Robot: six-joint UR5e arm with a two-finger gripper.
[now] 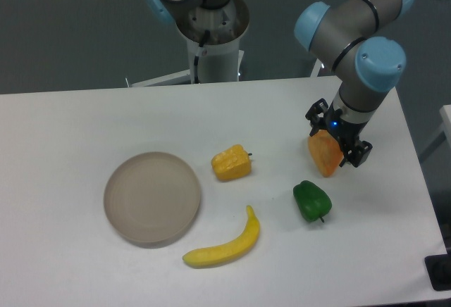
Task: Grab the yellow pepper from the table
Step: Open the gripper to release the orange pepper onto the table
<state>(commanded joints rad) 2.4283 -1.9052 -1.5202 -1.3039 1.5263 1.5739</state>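
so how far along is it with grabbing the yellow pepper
Nothing looks done: the yellow pepper lies untouched on the table, beside the plate. The gripper is off to the side well above the table, open and not holding the orange piece. Left: move to the pepper, grasp and lift it.

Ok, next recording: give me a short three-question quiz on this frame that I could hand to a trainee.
1. True or false: the yellow pepper lies on the plate.
2. Which item is the pincer closest to? A) the banana B) the orange wedge C) the green pepper
3. Fill in: the yellow pepper rests on the table between the plate and the ____ pepper.

Key:
1. False; it sits on the table just right of the plate.
2. B; the pincer is nearest the orange wedge in the frame, though it is well above the table and not gripping the wedge.
3. green
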